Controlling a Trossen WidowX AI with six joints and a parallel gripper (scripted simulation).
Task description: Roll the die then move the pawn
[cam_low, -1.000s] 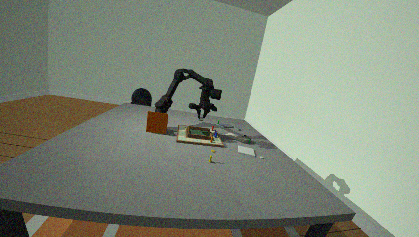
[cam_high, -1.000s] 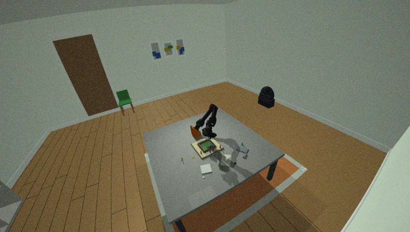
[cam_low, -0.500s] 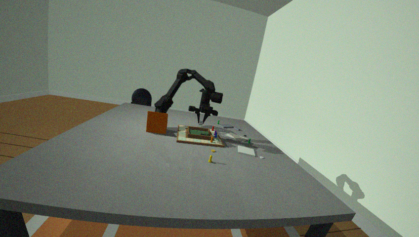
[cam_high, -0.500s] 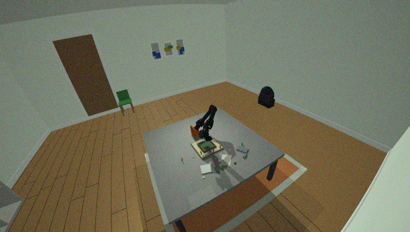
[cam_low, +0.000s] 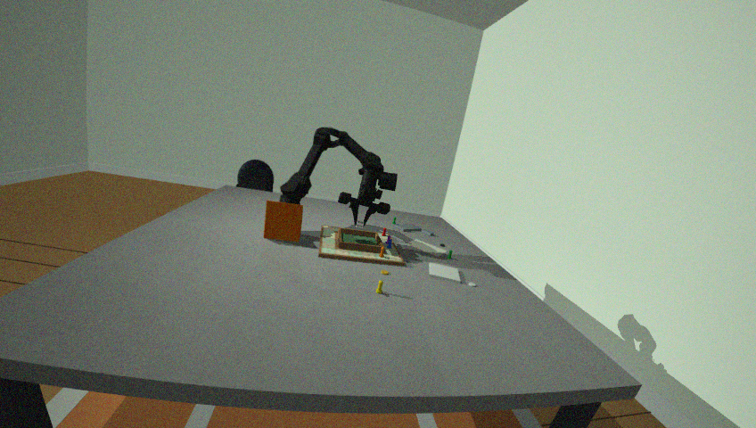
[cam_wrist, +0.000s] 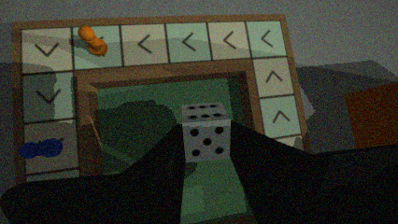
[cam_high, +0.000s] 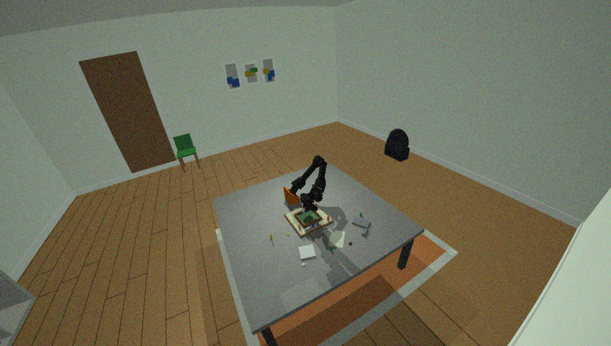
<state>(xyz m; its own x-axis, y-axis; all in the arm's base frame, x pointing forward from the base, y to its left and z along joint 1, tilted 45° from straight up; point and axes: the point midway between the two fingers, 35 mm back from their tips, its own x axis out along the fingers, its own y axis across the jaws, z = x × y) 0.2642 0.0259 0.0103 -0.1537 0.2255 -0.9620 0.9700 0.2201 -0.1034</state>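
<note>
My gripper [cam_low: 360,225] [cam_wrist: 204,129] is shut on the white die [cam_wrist: 206,141], which shows five pips on the face toward the wrist camera and six on the adjoining face. It holds the die above the green-floored tray [cam_wrist: 85,154] [cam_low: 359,248] in the middle of the board [cam_low: 331,258] [cam_high: 292,227]. The red pawn [cam_high: 328,218] [cam_low: 383,232] stands on the board's track and is outside the wrist view. An orange pawn [cam_wrist: 96,44] [cam_low: 382,252] and a blue pawn [cam_wrist: 47,147] [cam_low: 389,243] also stand on the track.
An orange block [cam_high: 291,196] [cam_low: 283,221] stands beside the board near the arm's base. A yellow pawn [cam_low: 380,287], green pawns [cam_low: 450,254] [cam_low: 394,220], a white flat box [cam_high: 307,251] [cam_low: 444,272], a pale sheet [cam_high: 338,238] and small items lie around the board.
</note>
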